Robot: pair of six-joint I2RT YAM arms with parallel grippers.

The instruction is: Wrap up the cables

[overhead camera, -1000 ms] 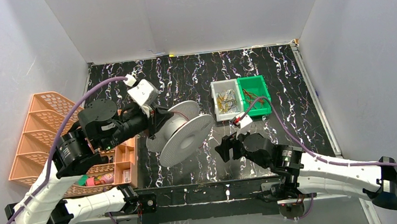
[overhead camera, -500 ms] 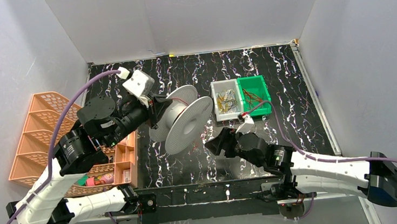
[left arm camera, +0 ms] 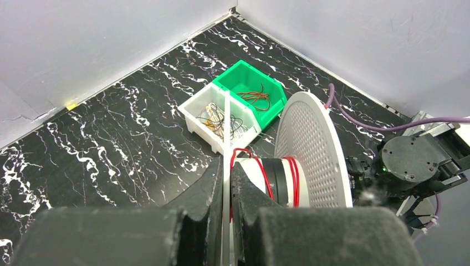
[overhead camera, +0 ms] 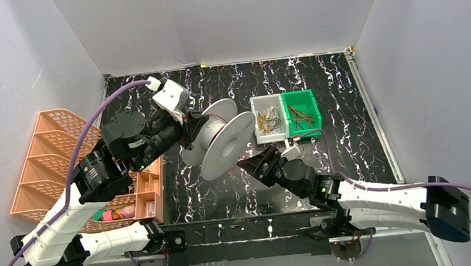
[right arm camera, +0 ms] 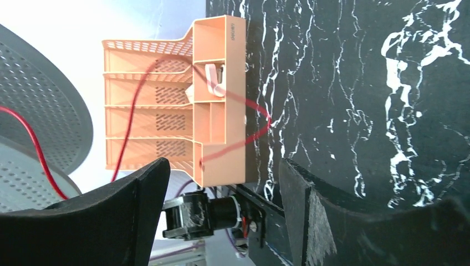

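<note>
A grey perforated spool [overhead camera: 224, 148] hangs tilted above the table's middle. My left gripper [overhead camera: 188, 125] is shut on the spool's near flange, which shows edge-on between its fingers [left arm camera: 226, 138] in the left wrist view. Thin red cable [left arm camera: 292, 177] is wound in a few turns round the spool's hub. A loose red strand [right arm camera: 244, 138] trails from the spool [right arm camera: 44, 105] in the right wrist view. My right gripper [overhead camera: 248, 165] is open and empty, just below and to the right of the spool's front flange [left arm camera: 310, 149]; its jaws stand wide apart [right arm camera: 221, 210].
A white bin [overhead camera: 268, 118] of thin yellowish wires and a green bin [overhead camera: 301, 111] of reddish-brown wires stand side by side right of the spool. An orange desk organiser [overhead camera: 49, 162] sits at the table's left edge. Grey walls close in three sides.
My left arm has carried the spool toward the back of the table, turning it. My right gripper has moved left toward the spool, still open.
</note>
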